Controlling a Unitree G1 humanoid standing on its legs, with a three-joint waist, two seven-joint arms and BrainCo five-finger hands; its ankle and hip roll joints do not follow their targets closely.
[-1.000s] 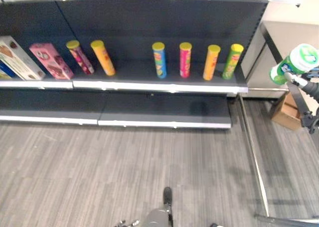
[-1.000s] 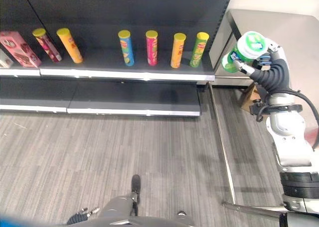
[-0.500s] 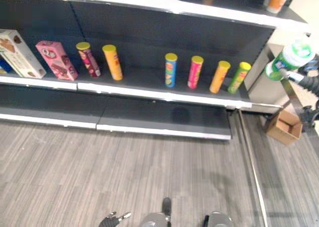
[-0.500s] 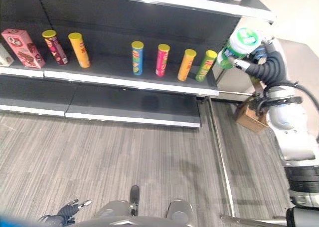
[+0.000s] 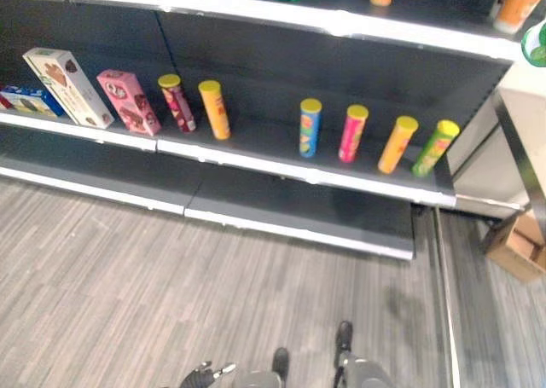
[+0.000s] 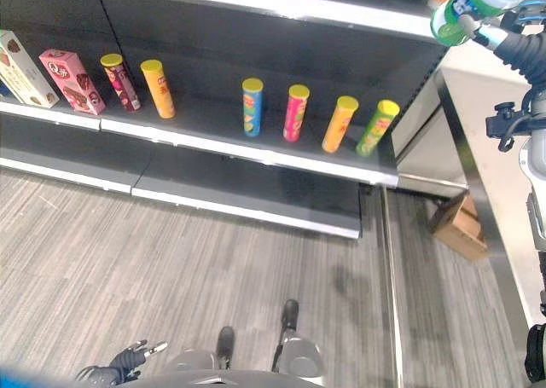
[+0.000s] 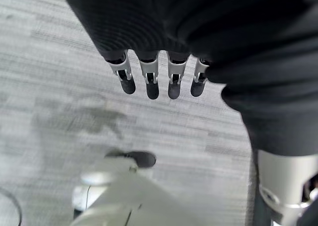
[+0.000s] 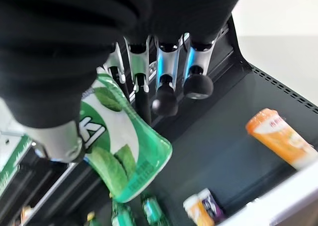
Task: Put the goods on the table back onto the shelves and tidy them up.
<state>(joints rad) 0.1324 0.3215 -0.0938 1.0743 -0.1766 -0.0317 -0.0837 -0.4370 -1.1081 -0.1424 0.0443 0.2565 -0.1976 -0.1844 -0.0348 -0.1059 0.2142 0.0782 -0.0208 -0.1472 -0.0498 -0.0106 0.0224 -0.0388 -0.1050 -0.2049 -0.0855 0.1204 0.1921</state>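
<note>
The right hand (image 6: 503,31) is raised at the right end of the dark metal shelving (image 5: 281,64), its fingers and thumb curled round a green and white cylindrical canister with a leaf print (image 8: 124,151), held tilted level with the upper shelf board (image 5: 341,21). In the right wrist view the canister hangs over that board, where an orange tube (image 8: 280,136) and green bottles (image 8: 151,208) stand. On the middle shelf board (image 5: 299,162), a wide gap separates two tall cans near two boxes on the left from four tall cans spaced out toward the right end. The lowest board (image 5: 290,213) lies bare. The left hand (image 7: 159,79) hangs low over the grey striped floor (image 5: 171,294), fingers straight. A pale counter (image 6: 503,166) stands beside the shelving's right end, with a cardboard box (image 6: 461,226) on the floor.
</note>
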